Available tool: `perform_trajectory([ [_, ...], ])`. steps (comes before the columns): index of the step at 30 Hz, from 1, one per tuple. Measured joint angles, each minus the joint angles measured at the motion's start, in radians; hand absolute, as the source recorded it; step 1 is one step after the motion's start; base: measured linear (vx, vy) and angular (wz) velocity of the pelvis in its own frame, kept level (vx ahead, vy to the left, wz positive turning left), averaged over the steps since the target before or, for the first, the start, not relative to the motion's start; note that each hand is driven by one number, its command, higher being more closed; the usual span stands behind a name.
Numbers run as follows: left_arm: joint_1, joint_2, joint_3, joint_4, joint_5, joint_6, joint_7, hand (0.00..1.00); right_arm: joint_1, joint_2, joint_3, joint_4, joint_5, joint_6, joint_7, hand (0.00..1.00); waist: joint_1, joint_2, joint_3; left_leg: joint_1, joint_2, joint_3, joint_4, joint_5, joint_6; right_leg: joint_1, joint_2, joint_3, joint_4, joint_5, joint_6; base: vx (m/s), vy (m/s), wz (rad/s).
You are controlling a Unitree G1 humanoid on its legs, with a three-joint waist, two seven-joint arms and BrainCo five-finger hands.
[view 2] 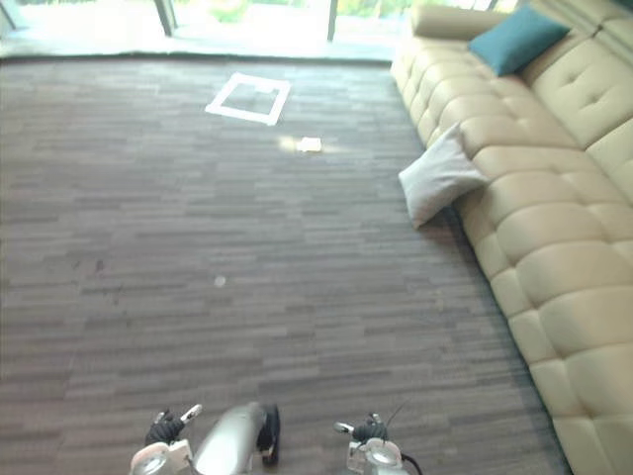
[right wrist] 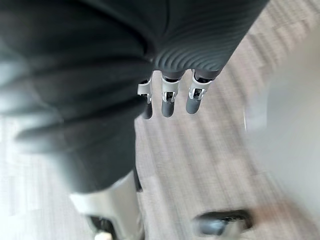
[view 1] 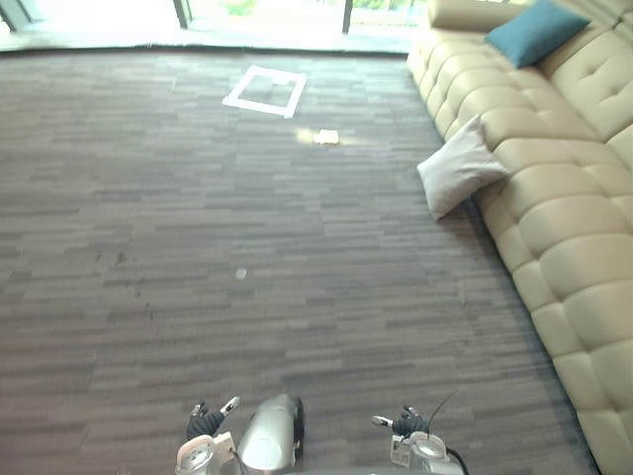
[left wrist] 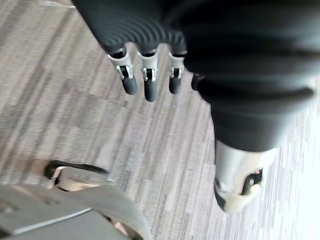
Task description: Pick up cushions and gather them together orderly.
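At the bottom edge of the head views, the left hand [view 1: 205,424] and right hand [view 1: 407,424] hang low over the grey carpet [view 1: 247,247]. Each wrist view shows the fingers [left wrist: 145,82] straight and relaxed, grasping nothing.

A pale grey cushion [view 1: 460,168] sits in the upper right of the frame, well apart from both hands. It leans tilted against the front of a cream tufted sofa [view 1: 584,247], with its lower corner on the carpet. Its length seems to run from lower left to upper right, though it looks nearly square.

A teal cushion [view 1: 535,32] lies on the sofa seat in the top right corner.

Both cushions lie ahead and to the right, so the right hand looks nearer.

A white tape square [view 1: 265,90] marks the carpet at upper centre, with a small pale scrap [view 1: 326,137] just beside it.

No brand, label or writing can be read.
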Motion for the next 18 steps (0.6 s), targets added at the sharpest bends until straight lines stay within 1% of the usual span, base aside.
perform_trajectory([
  [1,0.001,0.000,-0.012,0.001,0.002,0.000,-0.001,0.00,0.001,-0.001,-0.001,-0.012,-0.001,-0.003,0.000,0.00,-0.007,0.007,-0.003,0.046,0.000,-0.007,-0.039,-0.008,0.004,-0.049,0.003,-0.056,-0.005,-0.031,-0.020,0.52,0.146,0.19],
  [2,-0.001,0.000,-0.021,0.007,0.006,0.000,-0.002,0.00,0.006,0.000,-0.003,-0.043,-0.001,-0.010,0.001,0.00,-0.023,0.012,-0.005,0.110,0.001,-0.026,-0.094,-0.014,-0.001,-0.124,0.005,-0.145,-0.051,-0.070,-0.046,0.63,0.136,0.34],
  [3,-0.003,0.000,-0.029,0.022,0.007,0.000,-0.002,0.00,0.007,-0.001,-0.008,-0.067,-0.001,-0.016,0.001,0.00,-0.037,0.012,-0.004,0.160,0.004,-0.041,-0.132,-0.018,-0.014,-0.187,0.004,-0.222,-0.143,-0.096,-0.058,0.52,0.086,0.46],
  [4,-0.015,-0.003,-0.033,0.036,0.007,0.000,-0.002,0.00,0.004,-0.003,-0.020,-0.070,-0.001,-0.018,0.001,0.00,-0.044,0.011,-0.003,0.196,0.008,-0.045,-0.156,-0.022,-0.018,-0.216,0.006,-0.274,-0.242,-0.095,-0.056,0.59,0.046,0.47],
  [5,-0.026,-0.010,-0.041,0.048,0.007,0.001,-0.003,0.00,0.001,-0.004,-0.045,-0.069,-0.001,-0.019,0.003,0.00,-0.046,0.012,-0.002,0.250,0.011,-0.053,-0.186,-0.030,-0.023,-0.238,0.017,-0.332,-0.398,-0.080,-0.065,0.64,0.020,0.33],
  [6,-0.028,-0.014,-0.051,0.054,0.007,0.000,-0.003,0.00,0.000,-0.006,-0.052,-0.069,-0.001,-0.019,0.004,0.00,-0.047,0.012,-0.002,0.291,0.014,-0.055,-0.211,-0.039,-0.032,-0.249,0.029,-0.368,-0.506,-0.057,-0.074,0.81,0.003,0.31],
  [7,-0.026,-0.021,-0.063,0.059,0.009,0.000,-0.004,0.00,-0.006,-0.007,-0.055,-0.068,-0.001,-0.018,0.006,0.00,-0.057,0.012,-0.002,0.350,0.018,-0.056,-0.247,-0.053,-0.054,-0.257,0.054,-0.408,-0.658,-0.006,-0.088,0.72,-0.018,0.36],
  [8,-0.016,-0.024,-0.066,0.062,0.017,0.000,-0.007,0.00,-0.012,-0.005,-0.053,-0.069,-0.002,-0.018,0.009,0.00,-0.070,0.013,-0.002,0.397,0.023,-0.064,-0.271,-0.067,-0.077,-0.269,0.078,-0.411,-0.744,0.024,-0.105,0.77,-0.062,0.42],
  [9,-0.010,-0.024,-0.066,0.061,0.028,-0.001,-0.009,0.00,-0.015,-0.003,-0.051,-0.070,-0.003,-0.019,0.010,0.00,-0.075,0.012,-0.003,0.424,0.024,-0.076,-0.269,-0.078,-0.096,-0.272,0.087,-0.409,-0.752,0.034,-0.129,0.82,-0.124,0.55],
  [10,-0.003,-0.025,-0.065,0.057,0.029,-0.004,-0.008,0.00,-0.010,-0.003,-0.049,-0.072,-0.008,-0.017,0.012,0.00,-0.078,0.007,-0.008,0.454,0.024,-0.114,-0.238,-0.089,-0.114,-0.274,0.097,-0.382,-0.731,0.081,-0.218,1.02,-0.187,0.65],
  [11,-0.001,-0.030,-0.068,0.063,0.035,-0.002,-0.009,0.00,-0.008,-0.007,-0.051,-0.074,-0.019,-0.016,0.020,0.00,-0.084,0.027,-0.025,0.439,0.048,-0.152,-0.159,-0.092,-0.119,-0.279,0.105,-0.372,-0.679,0.145,-0.249,0.87,-0.184,0.60],
  [12,-0.002,-0.044,-0.067,0.069,0.045,0.001,-0.010,0.00,-0.008,-0.018,-0.051,-0.075,-0.026,-0.015,0.023,0.00,-0.086,0.058,-0.042,0.401,0.077,-0.170,-0.063,-0.090,-0.120,-0.276,0.119,-0.390,-0.649,0.109,-0.254,0.86,-0.187,0.43],
  [13,-0.002,-0.068,-0.054,0.069,0.048,0.001,-0.011,0.00,-0.010,-0.034,-0.050,-0.081,-0.028,-0.014,0.025,0.00,-0.086,0.099,-0.048,0.302,0.128,-0.201,0.165,-0.035,-0.153,-0.243,0.157,-0.415,-0.649,0.049,-0.254,0.83,-0.189,0.14],
  [14,-0.003,-0.077,-0.042,0.064,0.047,0.001,-0.011,0.00,-0.011,-0.041,-0.040,-0.084,-0.026,-0.013,0.024,0.00,-0.085,0.121,-0.046,0.232,0.144,-0.216,0.325,0.054,-0.177,-0.215,0.180,-0.408,-0.658,0.021,-0.255,0.99,-0.190,-0.22],
  [15,-0.007,-0.091,-0.020,0.051,0.048,0.000,-0.012,0.00,-0.022,-0.043,-0.034,-0.073,-0.019,-0.010,0.021,0.00,-0.079,0.145,-0.029,0.119,0.204,-0.179,0.580,0.102,-0.190,-0.123,0.231,-0.378,-0.700,-0.017,-0.264,0.80,-0.143,-0.46],
  [16,-0.011,-0.089,-0.011,0.047,0.047,0.000,-0.012,0.00,-0.028,-0.034,-0.034,-0.059,-0.013,-0.004,0.020,0.00,-0.077,0.138,-0.021,0.086,0.227,-0.148,0.649,0.081,-0.175,-0.063,0.244,-0.361,-0.728,-0.028,-0.267,0.77,-0.108,-0.56],
  [17,-0.014,-0.078,-0.009,0.037,0.047,0.000,-0.011,0.00,-0.028,-0.018,-0.033,-0.047,0.004,0.000,0.019,0.00,-0.069,0.113,-0.006,0.048,0.232,-0.119,0.689,0.051,-0.157,0.027,0.247,-0.330,-0.769,-0.044,-0.265,0.70,-0.116,-0.43],
  [18,-0.008,-0.064,-0.012,0.015,0.046,-0.005,-0.011,0.00,-0.027,-0.002,-0.031,-0.029,0.012,0.002,0.019,0.00,-0.068,0.085,0.001,-0.021,0.230,-0.094,0.688,0.025,-0.140,0.122,0.246,-0.290,-0.830,-0.044,-0.266,0.67,-0.108,-0.38],
])
